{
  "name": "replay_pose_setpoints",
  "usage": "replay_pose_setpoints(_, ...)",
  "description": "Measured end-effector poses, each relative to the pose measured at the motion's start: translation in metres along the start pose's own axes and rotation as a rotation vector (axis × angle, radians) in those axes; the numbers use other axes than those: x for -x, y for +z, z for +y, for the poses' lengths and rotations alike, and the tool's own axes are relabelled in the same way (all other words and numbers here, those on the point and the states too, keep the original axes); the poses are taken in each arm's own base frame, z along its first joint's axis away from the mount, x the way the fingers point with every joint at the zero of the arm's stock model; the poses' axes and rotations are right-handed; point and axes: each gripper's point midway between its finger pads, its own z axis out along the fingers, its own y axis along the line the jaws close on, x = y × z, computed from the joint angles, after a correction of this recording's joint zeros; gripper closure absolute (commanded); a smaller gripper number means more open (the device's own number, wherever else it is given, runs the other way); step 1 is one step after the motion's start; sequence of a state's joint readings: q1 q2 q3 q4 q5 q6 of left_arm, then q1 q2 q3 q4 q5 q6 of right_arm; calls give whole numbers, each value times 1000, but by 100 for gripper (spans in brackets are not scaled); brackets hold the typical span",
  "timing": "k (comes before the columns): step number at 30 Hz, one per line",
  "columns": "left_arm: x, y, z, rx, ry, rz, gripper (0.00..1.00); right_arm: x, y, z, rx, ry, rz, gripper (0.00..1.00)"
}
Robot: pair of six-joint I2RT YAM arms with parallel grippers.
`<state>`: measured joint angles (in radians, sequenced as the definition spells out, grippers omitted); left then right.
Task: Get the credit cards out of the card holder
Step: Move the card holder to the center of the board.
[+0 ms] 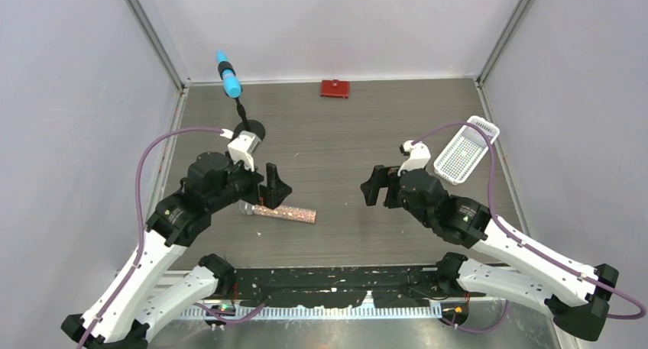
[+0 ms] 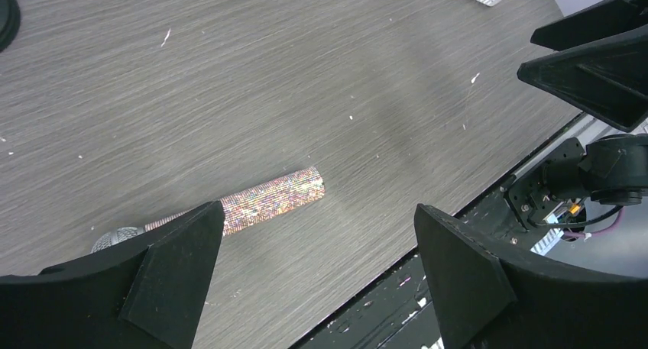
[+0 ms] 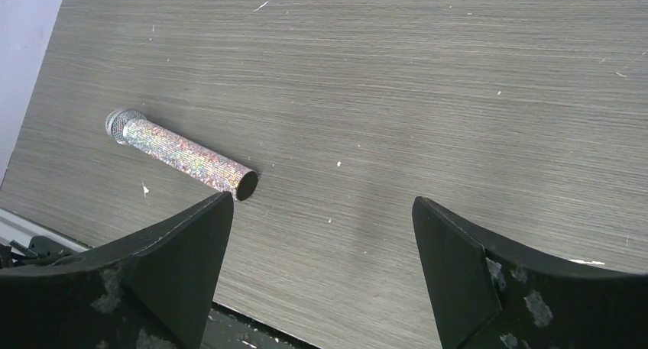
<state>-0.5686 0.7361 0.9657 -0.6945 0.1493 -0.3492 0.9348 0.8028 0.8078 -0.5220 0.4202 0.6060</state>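
Observation:
The red card holder [image 1: 335,88] lies folded at the far back edge of the table, against the wall, and only the top view shows it. No credit cards show in any view. My left gripper [image 1: 279,187] [image 2: 317,215] hovers left of centre, open and holding nothing, far in front of the holder. My right gripper [image 1: 373,187] [image 3: 321,202] faces it from right of centre, also open with nothing between its fingers. Bare table lies under the right one.
A glittery pink-brown tube [image 1: 284,212] [image 2: 271,196] [image 3: 183,156] lies just below the left gripper. A white perforated basket [image 1: 466,149] sits at the right edge. A blue-tipped tool [image 1: 228,74] stands on a round black base [image 1: 248,129] at the back left. Walls close in three sides.

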Motion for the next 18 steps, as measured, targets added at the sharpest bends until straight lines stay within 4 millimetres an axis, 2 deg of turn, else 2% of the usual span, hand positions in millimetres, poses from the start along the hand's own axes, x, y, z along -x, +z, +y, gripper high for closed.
replay_pose_setpoints(5,1,-6,3,12,13,-27,0,2,1,0,-4,15,-11,5)
replay_pose_setpoints(10,-2,-13,14,69,8,-52,0,11,4,3,-8,36,-48,4)
replay_pose_setpoints(18,-15,-26,32,141,-1,-113,0,40,33,-10,-142,-67,-181,4)
